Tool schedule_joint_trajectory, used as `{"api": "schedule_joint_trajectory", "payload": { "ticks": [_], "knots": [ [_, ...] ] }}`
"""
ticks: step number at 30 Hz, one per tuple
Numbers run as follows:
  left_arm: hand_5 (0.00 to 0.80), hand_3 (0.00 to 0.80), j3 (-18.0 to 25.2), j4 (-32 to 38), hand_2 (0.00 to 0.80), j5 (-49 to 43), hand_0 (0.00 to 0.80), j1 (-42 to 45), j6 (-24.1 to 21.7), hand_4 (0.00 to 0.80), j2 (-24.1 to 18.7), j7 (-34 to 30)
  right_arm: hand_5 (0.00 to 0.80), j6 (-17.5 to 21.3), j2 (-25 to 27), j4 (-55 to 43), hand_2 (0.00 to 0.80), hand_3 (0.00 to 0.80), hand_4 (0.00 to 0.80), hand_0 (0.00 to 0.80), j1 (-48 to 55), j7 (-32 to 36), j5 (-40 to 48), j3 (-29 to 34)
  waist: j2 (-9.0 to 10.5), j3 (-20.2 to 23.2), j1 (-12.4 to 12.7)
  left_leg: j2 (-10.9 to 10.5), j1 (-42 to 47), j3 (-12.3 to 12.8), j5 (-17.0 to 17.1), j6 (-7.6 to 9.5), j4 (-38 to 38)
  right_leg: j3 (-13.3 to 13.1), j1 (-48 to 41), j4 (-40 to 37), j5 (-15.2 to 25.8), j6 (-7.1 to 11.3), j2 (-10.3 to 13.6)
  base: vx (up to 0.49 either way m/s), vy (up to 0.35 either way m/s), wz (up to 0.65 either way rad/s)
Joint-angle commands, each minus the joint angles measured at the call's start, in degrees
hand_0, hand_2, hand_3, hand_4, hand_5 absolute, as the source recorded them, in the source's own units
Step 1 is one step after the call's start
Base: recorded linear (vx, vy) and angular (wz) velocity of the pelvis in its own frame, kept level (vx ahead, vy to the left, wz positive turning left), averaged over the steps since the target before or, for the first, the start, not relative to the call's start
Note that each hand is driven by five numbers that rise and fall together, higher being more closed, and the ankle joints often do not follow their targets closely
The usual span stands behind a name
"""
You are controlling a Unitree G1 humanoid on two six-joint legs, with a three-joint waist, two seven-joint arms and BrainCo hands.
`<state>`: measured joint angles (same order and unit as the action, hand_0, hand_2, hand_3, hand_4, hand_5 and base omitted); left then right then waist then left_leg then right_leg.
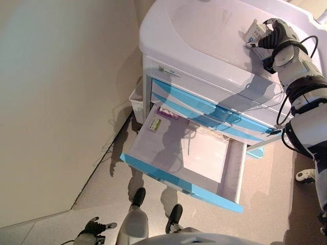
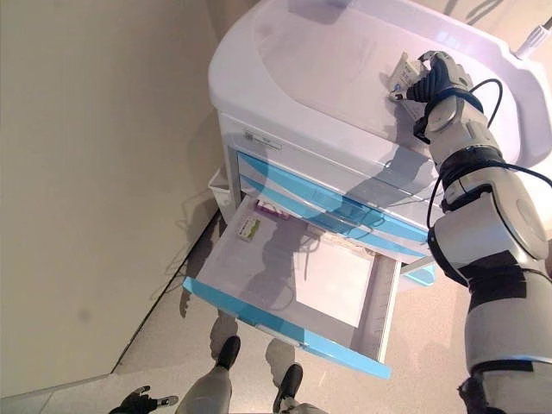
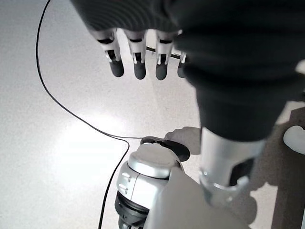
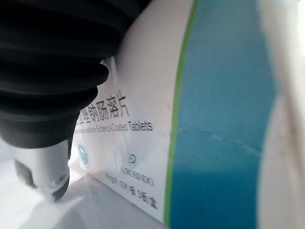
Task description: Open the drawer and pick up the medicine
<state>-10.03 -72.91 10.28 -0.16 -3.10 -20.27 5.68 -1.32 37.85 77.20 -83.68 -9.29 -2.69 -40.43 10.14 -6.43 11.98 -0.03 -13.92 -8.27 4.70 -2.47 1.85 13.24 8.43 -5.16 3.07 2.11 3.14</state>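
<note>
My right hand (image 1: 276, 37) is letting go of a white medicine box (image 1: 254, 33) with a blue and green band. The box is at the right of the white cart's top (image 1: 199, 35). In the right wrist view the box (image 4: 214, 119) fills the picture, with a fingertip (image 4: 45, 167) beside it. The cart's lower drawer (image 1: 179, 182) with a blue front stands pulled out. A small green-and-white box (image 1: 155, 124) and a pink box (image 1: 167, 113) lie at its back left. My left hand (image 1: 94, 226) hangs low by the floor, open and empty, its fingers (image 3: 138, 62) straight.
Two shut blue-fronted drawers (image 1: 204, 109) sit above the open one. A white bin (image 1: 137, 102) hangs on the cart's left side. A beige wall (image 1: 56, 102) runs along the left. The open drawer juts out over the floor towards me.
</note>
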Motion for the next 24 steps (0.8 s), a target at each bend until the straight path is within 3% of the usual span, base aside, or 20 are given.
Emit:
{"api": "schedule_joint_trajectory", "payload": {
  "ticks": [1,16,19,24],
  "knots": [
    [0.000,0.000,-0.7,-1.0,0.000,1.4,0.000,-1.8,-0.3,0.000,-0.9,0.8,0.000,1.6,-1.6,1.6,0.000,0.000,0.000,0.000,-4.7,-0.9,2.0,-1.3,0.70,-2.1,1.4,-1.7,2.1,2.2,-0.9,1.63,2.2,0.3,0.5,3.7,-0.5,3.17,0.3,0.000,0.000,0.00],
    [0.000,0.000,0.6,-1.7,0.000,0.7,0.000,-1.7,0.1,0.000,-1.7,0.0,0.000,2.9,-0.6,-4.2,0.000,0.000,0.000,0.000,-5.2,-1.9,7.4,0.6,1.53,-0.2,-0.2,-1.1,4.3,3.9,-1.7,1.58,2.4,-1.2,-0.7,3.6,-0.6,3.13,-0.1,-0.001,-0.001,-0.04],
    [0.000,0.000,1.6,-2.7,0.000,0.0,0.000,-1.1,0.3,0.000,-1.6,0.1,0.000,4.8,1.2,-11.8,0.000,0.000,0.000,0.000,-3.4,-3.7,13.0,4.2,1.13,0.7,-1.3,-1.0,5.7,5.2,-2.1,1.55,2.6,-2.1,-1.3,3.7,-0.7,3.13,-0.2,-0.007,0.016,-0.11],
    [0.000,0.000,3.3,-3.3,0.000,-1.1,0.000,0.3,0.6,0.000,-1.0,0.5,0.000,6.3,5.3,-24.0,0.000,0.000,0.000,0.000,1.6,-7.3,13.2,9.2,-0.24,2.3,-2.9,-0.9,7.9,7.3,-3.0,1.73,2.8,-3.7,-2.5,3.3,-0.6,3.32,-0.3,0.016,0.030,-0.22]
  ]
}}
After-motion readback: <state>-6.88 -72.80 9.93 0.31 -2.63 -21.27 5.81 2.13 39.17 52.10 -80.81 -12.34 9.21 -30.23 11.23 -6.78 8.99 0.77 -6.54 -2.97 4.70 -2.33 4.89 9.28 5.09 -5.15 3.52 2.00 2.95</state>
